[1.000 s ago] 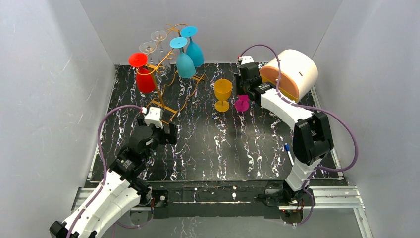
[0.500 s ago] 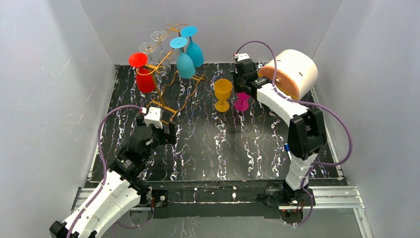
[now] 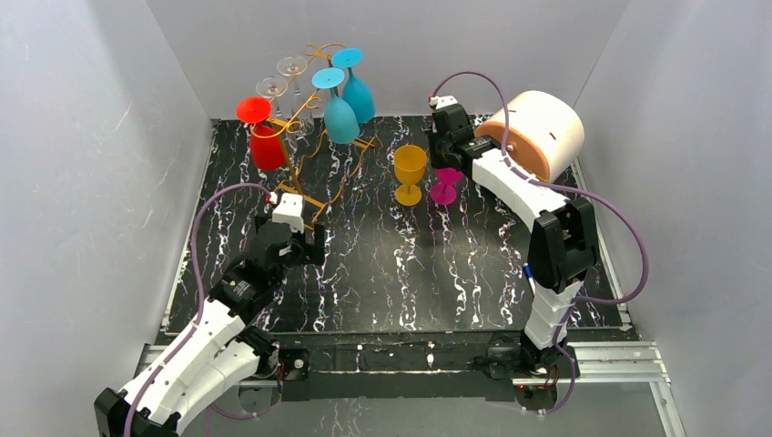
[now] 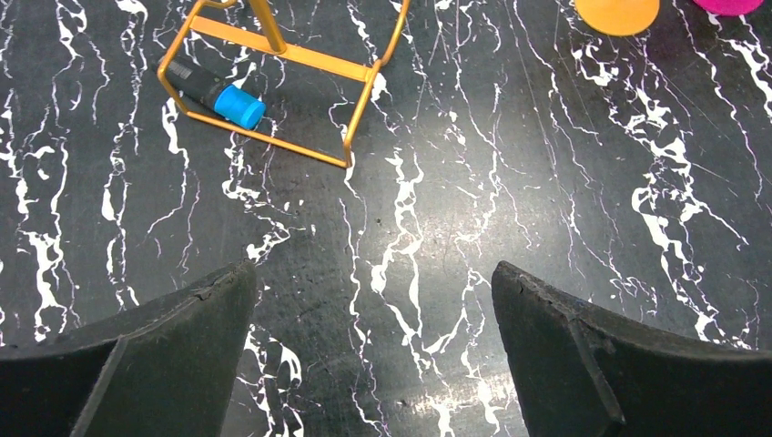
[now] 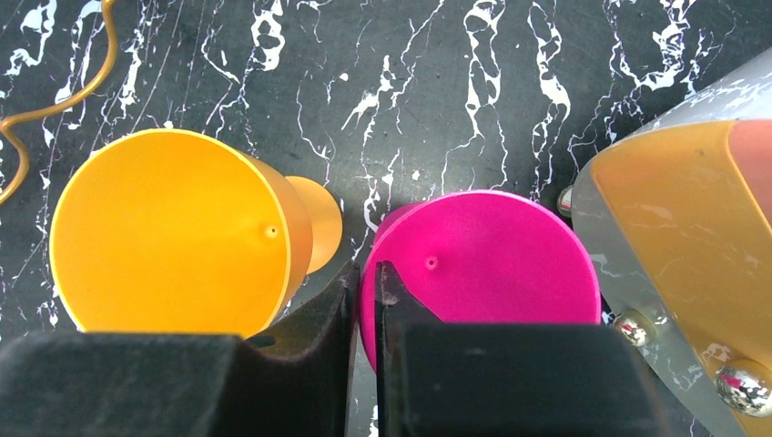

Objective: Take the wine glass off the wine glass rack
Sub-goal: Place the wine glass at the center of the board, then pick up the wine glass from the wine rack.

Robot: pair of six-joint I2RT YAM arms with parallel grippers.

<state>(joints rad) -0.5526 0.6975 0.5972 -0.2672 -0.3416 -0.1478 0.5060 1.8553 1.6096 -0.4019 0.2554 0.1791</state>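
Note:
The golden wire wine glass rack (image 3: pixel 305 137) stands at the back left, its base (image 4: pixel 300 64) near my left gripper. A red glass (image 3: pixel 267 146), two teal glasses (image 3: pixel 341 118) and clear ones (image 3: pixel 291 73) hang upside down on it. A yellow glass (image 3: pixel 409 168) (image 5: pixel 173 232) and a magenta wine glass (image 3: pixel 445 188) (image 5: pixel 492 264) stand upright on the table. My right gripper (image 3: pixel 448 164) (image 5: pixel 364 273) straddles the magenta rim, jaws slightly apart. My left gripper (image 3: pixel 305 246) (image 4: pixel 373 282) hovers wide open over bare table in front of the rack.
A white and peach domed box (image 3: pixel 537 132) (image 5: pixel 683 209) sits just right of the magenta glass. A blue-capped marker (image 4: pixel 218 96) lies inside the rack's base. A pen (image 3: pixel 530 280) lies by the right arm. Grey walls enclose the black marbled table (image 3: pixel 410 273).
The right arm shifted slightly left and back, and its jaws have parted a little. The left arm dipped a little and its gripper turned slightly.

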